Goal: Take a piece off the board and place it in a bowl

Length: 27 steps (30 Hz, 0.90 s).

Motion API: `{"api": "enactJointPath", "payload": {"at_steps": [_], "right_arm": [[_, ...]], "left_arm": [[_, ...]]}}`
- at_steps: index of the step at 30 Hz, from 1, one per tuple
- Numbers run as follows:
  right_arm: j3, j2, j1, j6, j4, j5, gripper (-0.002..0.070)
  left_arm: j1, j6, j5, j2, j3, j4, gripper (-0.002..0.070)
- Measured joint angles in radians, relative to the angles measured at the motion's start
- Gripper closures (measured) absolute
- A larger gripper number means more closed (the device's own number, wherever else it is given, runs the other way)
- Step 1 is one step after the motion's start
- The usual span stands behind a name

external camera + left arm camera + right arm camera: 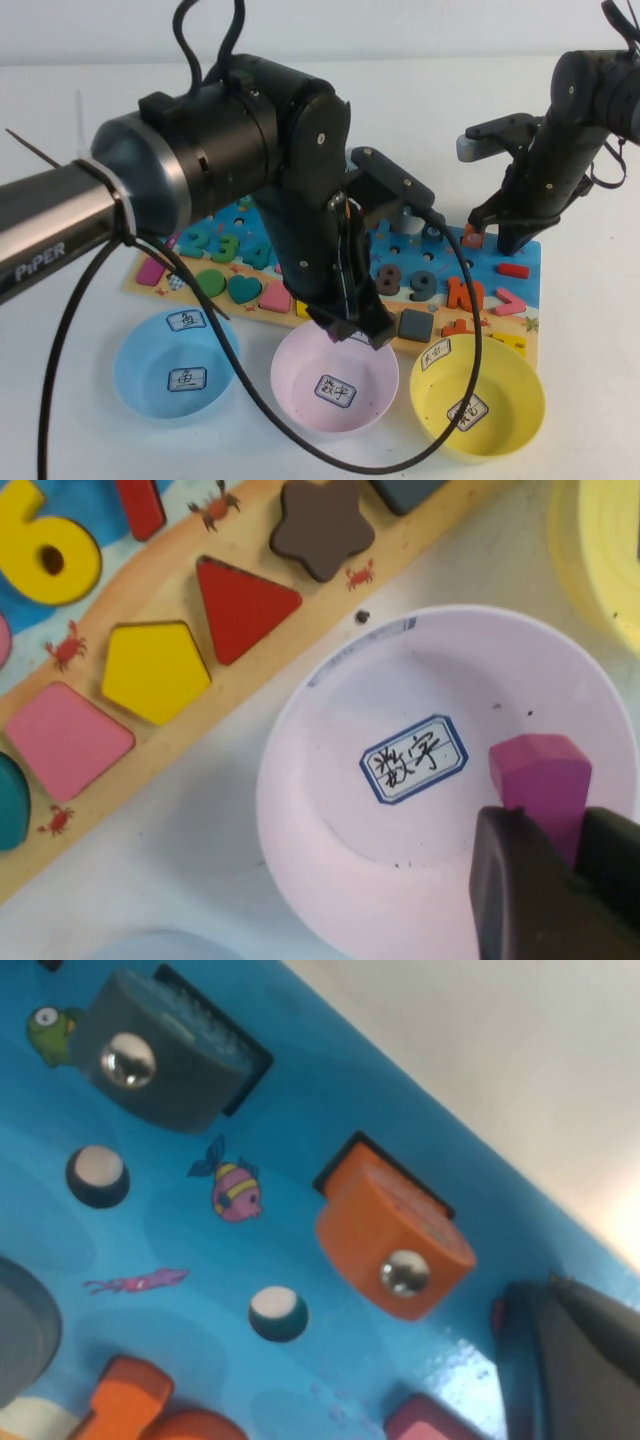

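My left gripper (pixel 357 335) is shut on the piece (pixel 540 775), a chunky magenta block. It holds the piece just above the inside of the pale pink bowl (pixel 300 375), near the rim closest to the board. In the left wrist view the piece sticks out from between the dark fingers (pixel 520 900), over the bowl (pixel 330 810) and beside its white label. The board (pixel 528 255) lies behind the bowls; its sandy strip (pixel 240 685) carries coloured shapes. My right gripper (pixel 497 235) hangs low over the board's far right corner (pixel 200 1290), next to an orange peg block (pixel 395 1235).
A light blue bowl (pixel 175 370) stands left of the pink one and a yellow bowl (pixel 478 395) right of it, all just in front of the board's near edge. A grey peg block (pixel 160 1055) sits left of the orange one. A black cable loops over the pink bowl's front.
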Motion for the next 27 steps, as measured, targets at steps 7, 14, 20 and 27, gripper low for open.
{"api": "enactJointPath", "payload": {"at_steps": [7,14,20,27], "right_arm": [[0.000,0.000,0.000,0.000,0.019,-0.012,0.0694],[0.000,0.001,0.000,0.000,0.021,-0.015,0.0694],[0.000,0.001,0.000,0.000,0.023,-0.015,0.0694],[0.000,0.001,0.000,0.000,0.023,-0.015,0.0694]], "left_arm": [[0.000,0.007,-0.062,0.014,0.074,0.000,0.0611],[0.000,0.011,-0.159,0.035,0.139,0.012,0.0611],[0.000,0.026,-0.183,0.068,0.140,0.014,0.0587],[0.000,0.030,-0.205,0.086,0.141,0.017,0.0272]]}}
